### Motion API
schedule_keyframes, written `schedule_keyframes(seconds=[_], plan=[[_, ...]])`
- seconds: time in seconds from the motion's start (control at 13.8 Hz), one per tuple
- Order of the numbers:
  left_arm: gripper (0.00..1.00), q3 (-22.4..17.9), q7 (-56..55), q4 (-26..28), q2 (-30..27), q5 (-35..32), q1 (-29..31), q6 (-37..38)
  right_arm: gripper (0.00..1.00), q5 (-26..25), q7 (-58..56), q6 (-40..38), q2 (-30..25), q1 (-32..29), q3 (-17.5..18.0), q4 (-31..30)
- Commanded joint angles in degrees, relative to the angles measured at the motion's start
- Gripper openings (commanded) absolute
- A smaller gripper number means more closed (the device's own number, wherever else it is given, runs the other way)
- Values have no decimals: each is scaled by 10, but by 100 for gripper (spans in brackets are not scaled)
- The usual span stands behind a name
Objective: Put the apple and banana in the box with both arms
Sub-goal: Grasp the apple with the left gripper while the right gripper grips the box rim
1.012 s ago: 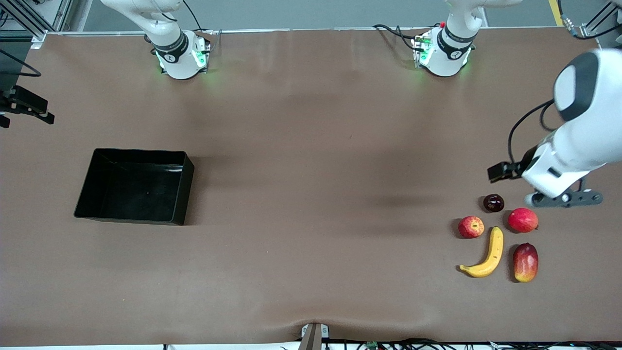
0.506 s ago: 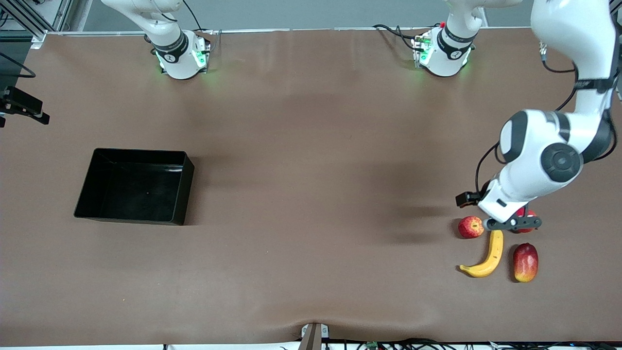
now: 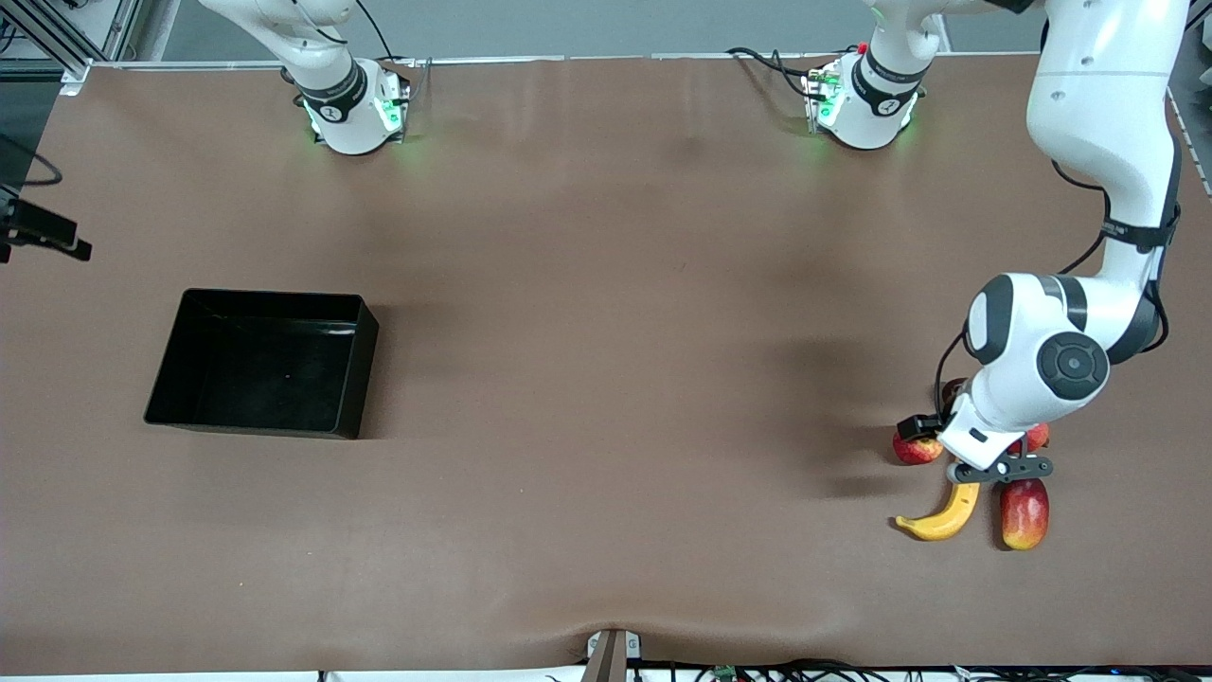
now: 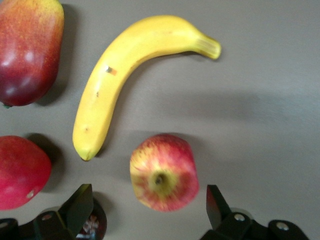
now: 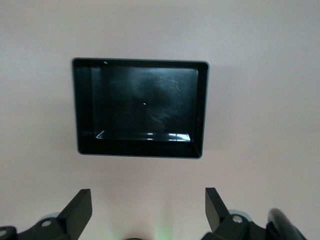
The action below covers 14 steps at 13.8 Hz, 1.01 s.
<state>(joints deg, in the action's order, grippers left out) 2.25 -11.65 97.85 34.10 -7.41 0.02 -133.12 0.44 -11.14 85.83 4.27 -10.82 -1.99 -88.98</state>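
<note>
The left hand [image 3: 999,466] hangs low over the fruit cluster at the left arm's end of the worktop [image 3: 606,398], in the lower part of the front view. Its fingers are spread wide and hold nothing. In the left wrist view the apple [image 4: 164,172] sits on the worktop, squarely between the two fingertips, stem dimple up, so a straight drop should straddle it.

The banana [image 3: 942,514] lies just beside the apple, nearer the front camera. Its long curve runs away from the hand, and a red-and-yellow mango [image 3: 1024,511] lies alongside it. A smooth red fruit [image 4: 20,172] crowds one finger, leaving little room there.

The box [image 3: 275,296] stands empty, well apart, toward the right arm's end, with bare brown worktop between. The right hand [image 5: 147,207] waits above the worktop beside it, released and empty.
</note>
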Motion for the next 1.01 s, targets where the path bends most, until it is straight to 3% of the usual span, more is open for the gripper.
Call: schedule_keyframes(seconds=[0.0,0.29,0.8,0.94], plan=[[100,3,-35,-15,23,-12,3,-20,100,-10,0,13,66,-18,9,15],[100,4,-62,-17,39,-6,1,-37,100,-6,-2,64,100,-45,9,14],[100,5,-61,-15,41,-6,1,-43,100,15,-2,57,154,-92,9,-22],[98,4,-61,-13,45,-6,-1,-43,100,14,-5,144,166,-89,9,-77]])
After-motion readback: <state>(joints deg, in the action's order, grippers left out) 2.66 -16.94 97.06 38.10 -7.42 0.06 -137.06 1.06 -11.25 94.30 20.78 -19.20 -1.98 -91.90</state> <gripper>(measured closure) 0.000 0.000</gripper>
